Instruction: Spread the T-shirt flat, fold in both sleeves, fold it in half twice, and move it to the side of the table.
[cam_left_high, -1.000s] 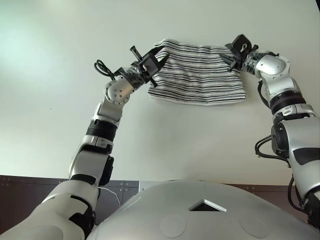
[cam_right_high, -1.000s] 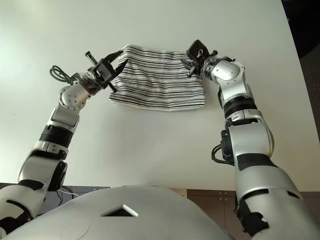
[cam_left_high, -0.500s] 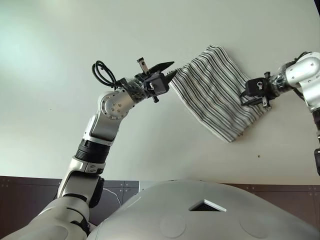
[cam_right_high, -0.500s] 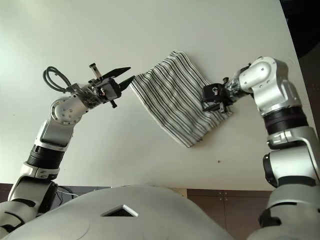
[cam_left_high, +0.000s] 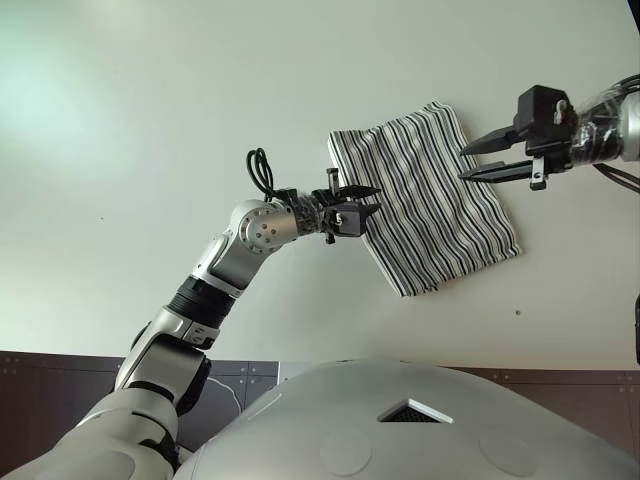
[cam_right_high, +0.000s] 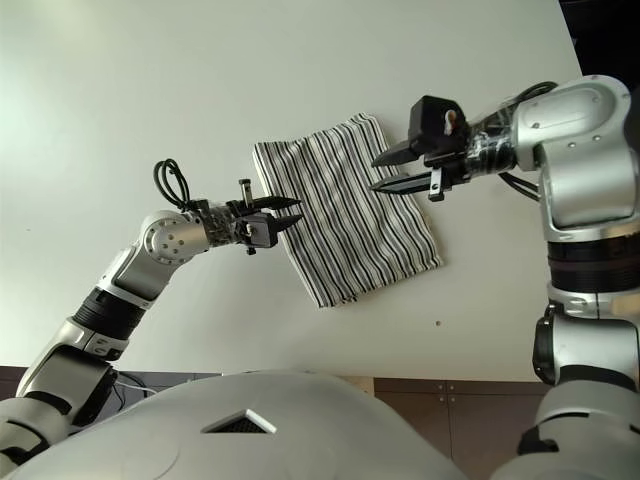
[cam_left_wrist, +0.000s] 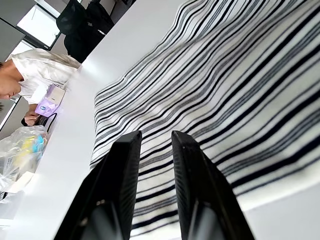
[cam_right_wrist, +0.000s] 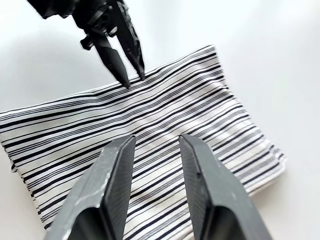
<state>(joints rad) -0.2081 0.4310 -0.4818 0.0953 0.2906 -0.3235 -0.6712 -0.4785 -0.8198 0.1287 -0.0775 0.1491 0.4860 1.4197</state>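
Left arm bent at the elbow and stretched forward over the white table (cam_left_high: 150, 120), left gripper (cam_left_high: 372, 200) held level at the left edge of the T-shirt (cam_left_high: 430, 205). Fingers (cam_left_wrist: 125, 180) parted by a narrow gap, nothing between them; tips right at the cloth's border, contact with it impossible to judge. Right arm reaching in from the right side, forearm roughly horizontal, right gripper (cam_left_high: 463, 165) poised over the shirt's right half, seemingly raised off the fabric. Its fingers (cam_right_wrist: 112, 190) spread wider than the left's and holding nothing (striped cloth plainly visible through the gap).

T-shirt folded into a compact rectangle of black and white stripes, flat on the table, turned at an angle, right of centre and between the two grippers. Small dark speck (cam_left_high: 517, 312) on the tabletop near the shirt's near-right corner.

From the left wrist, beyond the shirt and the table's edge: dark chairs (cam_left_wrist: 82, 20), a small purple box (cam_left_wrist: 50, 102) and a crumpled clear bag (cam_left_wrist: 20, 150) — bag's contents too blurred to name. Right arm cut off at the frame's edge in the left eye view. Lower layers of the shirt hidden, number of folds not readable.
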